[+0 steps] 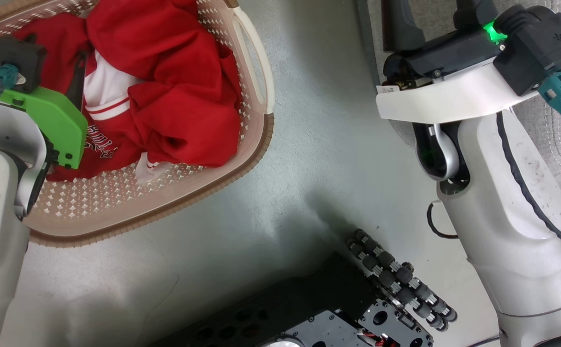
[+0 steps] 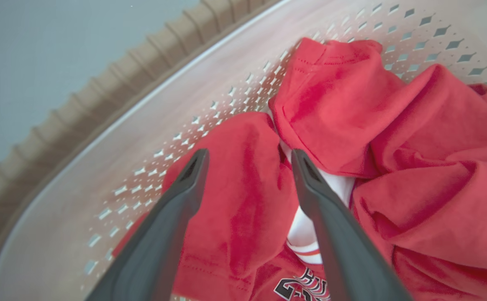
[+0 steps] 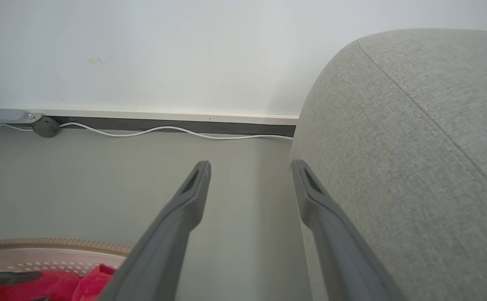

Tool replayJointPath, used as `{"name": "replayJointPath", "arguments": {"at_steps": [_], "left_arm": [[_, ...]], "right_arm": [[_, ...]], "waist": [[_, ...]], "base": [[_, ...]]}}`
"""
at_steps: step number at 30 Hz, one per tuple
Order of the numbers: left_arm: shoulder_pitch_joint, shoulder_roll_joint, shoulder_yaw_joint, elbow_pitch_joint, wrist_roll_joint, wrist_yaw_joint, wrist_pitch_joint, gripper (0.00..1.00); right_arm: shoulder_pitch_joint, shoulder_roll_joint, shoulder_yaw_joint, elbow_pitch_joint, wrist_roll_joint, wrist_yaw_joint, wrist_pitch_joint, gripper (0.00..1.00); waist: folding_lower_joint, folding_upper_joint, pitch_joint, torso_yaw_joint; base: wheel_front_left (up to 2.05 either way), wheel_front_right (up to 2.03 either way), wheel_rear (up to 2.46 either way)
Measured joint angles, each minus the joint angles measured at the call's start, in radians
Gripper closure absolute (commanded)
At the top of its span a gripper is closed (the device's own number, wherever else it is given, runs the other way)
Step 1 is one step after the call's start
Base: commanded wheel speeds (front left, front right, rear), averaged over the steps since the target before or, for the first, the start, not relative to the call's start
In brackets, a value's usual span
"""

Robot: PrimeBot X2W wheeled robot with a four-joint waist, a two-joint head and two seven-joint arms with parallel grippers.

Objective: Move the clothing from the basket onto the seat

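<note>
The clothing point(image 2: 394, 146) is a bright red heap with white panels and lettering, lying in the cream perforated basket point(image 2: 143, 125) with its brown rim. In the head view the basket point(image 1: 256, 144) sits at the upper left, the clothing point(image 1: 179, 86) piled in it. My left gripper point(image 2: 247, 156) is open inside the basket, its fingers straddling a red fold. The green wrist housing point(image 1: 49, 115) of my left arm hangs over the basket's left side. My right gripper point(image 3: 249, 167) is open and empty over the floor beside the grey seat point(image 3: 415, 146).
Bare grey floor point(image 1: 319, 144) lies between the basket and the seat. My base with its roller wheel point(image 1: 396, 279) is at the bottom. A white cable point(image 3: 164, 130) runs along the skirting of the white wall behind.
</note>
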Motion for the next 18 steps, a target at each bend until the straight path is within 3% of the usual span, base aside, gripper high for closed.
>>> {"name": "replayJointPath", "arguments": {"at_steps": [10, 18], "left_arm": [[0.068, -0.062, -0.038, 0.008, -0.017, 0.001, 0.005, 0.0], [0.072, -0.047, -0.029, -0.001, -0.009, 0.023, 0.01, 0.0]], "right_arm": [[0.001, 0.0, -0.002, 0.0, 0.014, -0.001, 0.0, 0.0], [0.002, 0.0, 0.003, 0.0, 0.023, -0.001, 0.0, 0.0]], "waist": [[0.0, 0.0, -0.015, 0.003], [0.0, 0.0, -0.017, 0.004]], "base": [[0.0, 0.0, 0.0], [0.0, 0.0, 0.0]]}}
